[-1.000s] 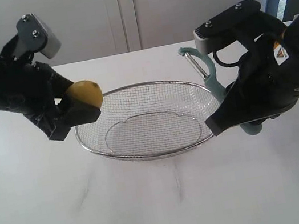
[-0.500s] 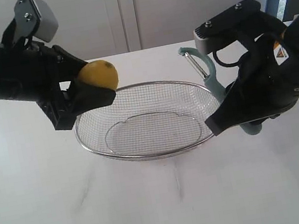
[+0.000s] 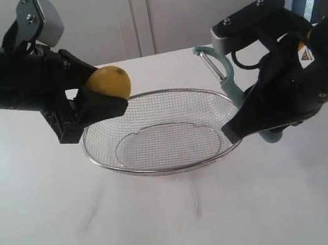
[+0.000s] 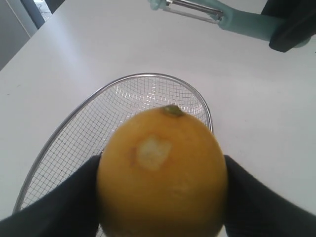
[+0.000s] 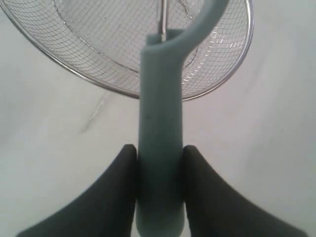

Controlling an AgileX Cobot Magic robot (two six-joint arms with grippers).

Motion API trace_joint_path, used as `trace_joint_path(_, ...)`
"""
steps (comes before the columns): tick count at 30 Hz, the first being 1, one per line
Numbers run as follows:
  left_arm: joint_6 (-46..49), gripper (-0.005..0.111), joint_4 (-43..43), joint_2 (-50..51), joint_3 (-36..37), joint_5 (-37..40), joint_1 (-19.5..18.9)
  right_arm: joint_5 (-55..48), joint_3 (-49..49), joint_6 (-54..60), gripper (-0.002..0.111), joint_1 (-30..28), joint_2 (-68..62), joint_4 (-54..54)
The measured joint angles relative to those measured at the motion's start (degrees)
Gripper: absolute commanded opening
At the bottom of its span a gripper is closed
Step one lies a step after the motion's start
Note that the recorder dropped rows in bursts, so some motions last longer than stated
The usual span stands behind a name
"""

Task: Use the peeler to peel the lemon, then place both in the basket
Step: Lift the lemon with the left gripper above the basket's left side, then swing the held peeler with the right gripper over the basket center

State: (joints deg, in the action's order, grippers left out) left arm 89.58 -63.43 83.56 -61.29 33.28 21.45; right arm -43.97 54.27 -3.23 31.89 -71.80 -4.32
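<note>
Ready to peel: my left gripper (image 4: 163,197) hugs the lemon (image 3: 108,83), upper left; my right gripper (image 5: 159,173) pinches the peeler (image 3: 230,85); next, peeler must meet lemon.

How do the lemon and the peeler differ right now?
The lemon is round and yellow; the peeler is slim, pale teal, with a metal blade. The lemon sits in the left gripper, the peeler in the right gripper. Both are gripped; neither is in the basket.
</note>
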Motion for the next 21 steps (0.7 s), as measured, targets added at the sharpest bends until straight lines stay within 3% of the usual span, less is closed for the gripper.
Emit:
trace_joint_path(7, 0.2, 0.0, 0.0, 0.0, 0.0, 0.1, 0.0, 2.4, 0.0, 0.0, 0.0, -5.0, 0.0, -0.2)
trace_joint_path(21, 0.2, 0.0, 0.0, 0.0, 0.0, 0.1, 0.0, 3.3, 5.4, 2.1, 0.0, -5.5, -9.2, 0.9)
